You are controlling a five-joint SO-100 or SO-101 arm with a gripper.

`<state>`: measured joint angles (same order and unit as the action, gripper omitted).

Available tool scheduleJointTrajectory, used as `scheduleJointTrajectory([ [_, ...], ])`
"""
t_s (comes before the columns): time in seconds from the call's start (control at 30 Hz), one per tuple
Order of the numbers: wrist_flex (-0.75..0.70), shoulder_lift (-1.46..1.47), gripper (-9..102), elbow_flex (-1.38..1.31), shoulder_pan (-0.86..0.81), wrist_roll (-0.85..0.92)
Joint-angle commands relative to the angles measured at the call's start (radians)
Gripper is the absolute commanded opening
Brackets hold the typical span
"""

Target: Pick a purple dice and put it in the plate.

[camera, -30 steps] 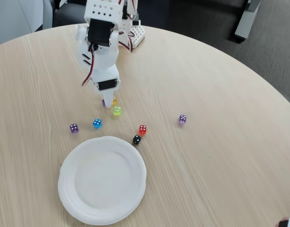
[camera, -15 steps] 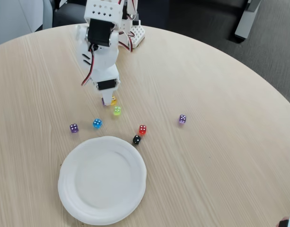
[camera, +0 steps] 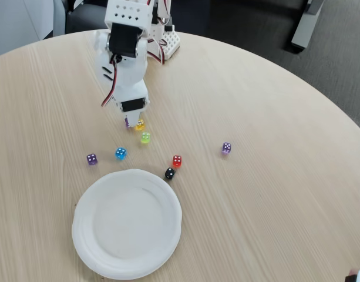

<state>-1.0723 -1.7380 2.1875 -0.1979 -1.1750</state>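
My white gripper [camera: 128, 121] hangs over the table just beyond the row of dice. A small deep violet cube, the purple dice [camera: 127, 123], shows pinched at its tip, mostly hidden by the fingers. The gripper looks shut on it, a little above the wood. The white round plate [camera: 86, 235] lies nearer the front edge, below and slightly left of the gripper, with nothing in it.
Close to the gripper tip sit a yellow die [camera: 140, 124] and a green die [camera: 145, 137]. Further on lie a blue die [camera: 120, 153], a duller purple die [camera: 92, 158], a red die [camera: 177, 160], a black die [camera: 169, 173] by the plate rim, and a lilac die [camera: 226, 147].
The gripper tip has shifted a little over the table with the violet cube in it, still beside the yellow die. The other dice and the plate stay put.
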Motion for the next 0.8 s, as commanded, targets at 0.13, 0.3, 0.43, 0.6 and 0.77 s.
scheduleJointTrajectory([
  [0.13, -0.002, -0.003, 0, -0.031, -0.006, 0.017],
  [0.3, 0.0, -0.02, 0, -0.04, -0.006, 0.038],
  [0.43, 0.008, -0.023, 0, -0.04, -0.009, 0.067],
  [0.6, 0.008, -0.026, 0, -0.051, -0.052, 0.101],
  [0.77, -0.003, -0.026, 0, -0.175, -0.075, 0.126],
])
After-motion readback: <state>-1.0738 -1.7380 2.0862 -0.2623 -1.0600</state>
